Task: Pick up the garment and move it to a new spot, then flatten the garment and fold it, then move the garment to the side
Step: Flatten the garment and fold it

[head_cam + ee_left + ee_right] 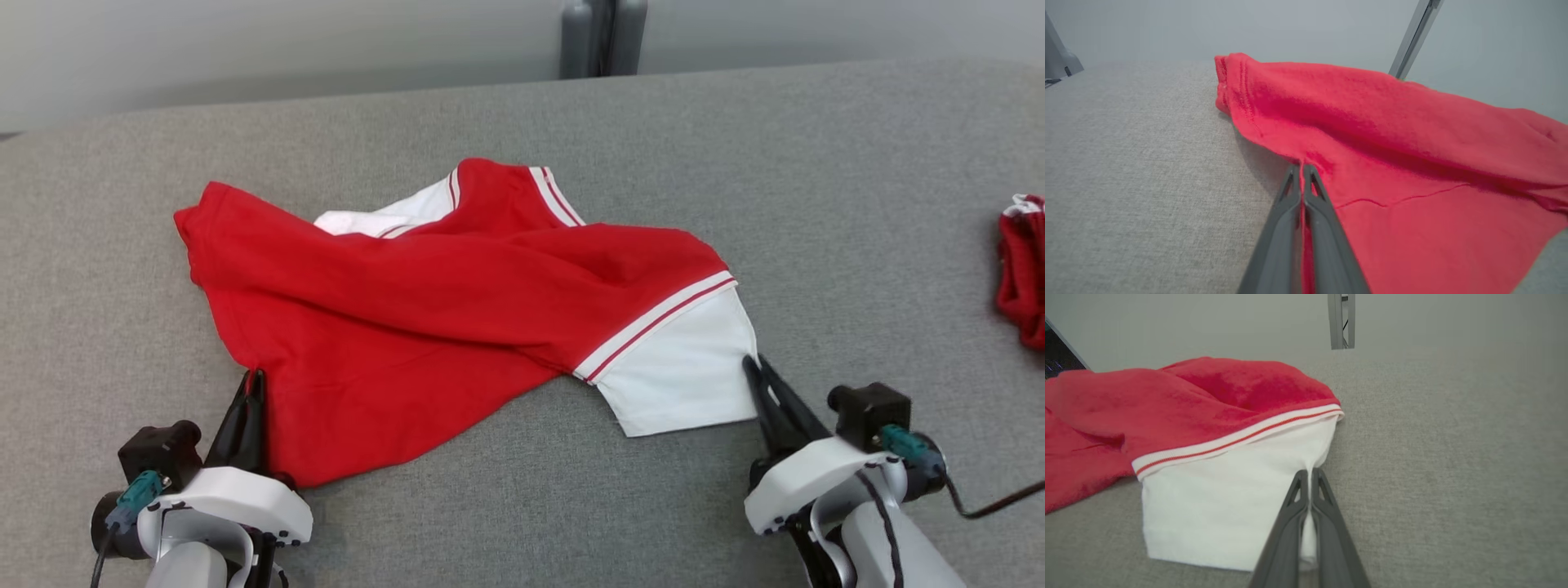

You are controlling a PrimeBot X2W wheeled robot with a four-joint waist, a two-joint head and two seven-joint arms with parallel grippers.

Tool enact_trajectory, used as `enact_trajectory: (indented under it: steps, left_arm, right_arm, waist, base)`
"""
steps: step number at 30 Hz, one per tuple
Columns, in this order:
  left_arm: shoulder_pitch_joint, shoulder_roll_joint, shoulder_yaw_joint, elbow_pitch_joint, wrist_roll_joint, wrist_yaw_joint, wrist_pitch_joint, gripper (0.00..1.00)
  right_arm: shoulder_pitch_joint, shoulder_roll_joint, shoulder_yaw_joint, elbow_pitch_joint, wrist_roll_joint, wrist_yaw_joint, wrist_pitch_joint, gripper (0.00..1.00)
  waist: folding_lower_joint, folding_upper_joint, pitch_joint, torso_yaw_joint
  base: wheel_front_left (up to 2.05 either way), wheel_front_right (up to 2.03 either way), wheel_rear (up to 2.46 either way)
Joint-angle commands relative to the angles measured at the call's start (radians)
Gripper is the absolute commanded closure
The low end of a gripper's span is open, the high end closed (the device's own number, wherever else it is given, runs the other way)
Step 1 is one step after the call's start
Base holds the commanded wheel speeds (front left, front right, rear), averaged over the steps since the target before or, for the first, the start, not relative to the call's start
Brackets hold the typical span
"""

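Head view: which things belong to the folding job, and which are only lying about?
Job: garment; left gripper, shut on its red edge; right gripper, shut on its white sleeve.
Lying about: red bundle at far right; grey post at the back.

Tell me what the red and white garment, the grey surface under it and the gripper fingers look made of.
Garment: soft matte knit, probably cotton jersey; it drapes in folds, with stitched hems and ribbed striped trim.
Grey surface: matte woven cloth, upholstery-like; speckled weave shows.
Gripper fingers: dark grey matte plastic, likely; smooth moulded, with triangular cut-outs.
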Motion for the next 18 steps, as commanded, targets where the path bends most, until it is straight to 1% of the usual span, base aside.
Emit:
enact_trajectory:
  steps: [1, 8, 12, 13, 18]
  left_arm:
    - [0.013, 0.005, 0.011, -0.033, 0.017, -0.004, 0.001, 1.0]
    - [0.013, 0.04, 0.035, -0.152, 0.046, -0.01, 0.001, 1.0]
    - [-0.029, 0.094, 0.036, -0.224, 0.065, -0.011, 0.001, 1.0]
    - [-0.029, 0.094, 0.036, -0.224, 0.065, -0.011, 0.001, 1.0]
    - [-0.122, 0.183, 0.007, -0.282, 0.074, -0.011, 0.001, 1.0]
  right_arm:
    - [0.011, -0.005, -0.013, -0.046, 0.011, 0.0, 0.001, 1.0]
    - [-0.023, -0.005, -0.045, -0.189, 0.025, 0.0, 0.001, 1.0]
    - [-0.072, -0.009, -0.062, -0.251, 0.028, 0.0, 0.001, 1.0]
    - [-0.072, -0.009, -0.062, -0.251, 0.028, 0.0, 0.001, 1.0]
    - [-0.171, -0.036, -0.079, -0.325, 0.052, 0.0, 0.001, 1.0]
  waist:
    - [0.0, 0.0, -0.039, -0.01]
    - [0.0, 0.0, -0.136, -0.018]
    - [0.0, 0.0, -0.194, -0.02]
    - [0.0, 0.0, -0.194, -0.02]
    - [0.0, 0.0, -0.228, -0.022]
  base:
    - [0.0, 0.0, 0.0]
    - [0.0, 0.0, 0.0]
    - [0.0, 0.0, 0.0]
    - [0.0, 0.0, 0.0]
    - [0.0, 0.0, 0.0]
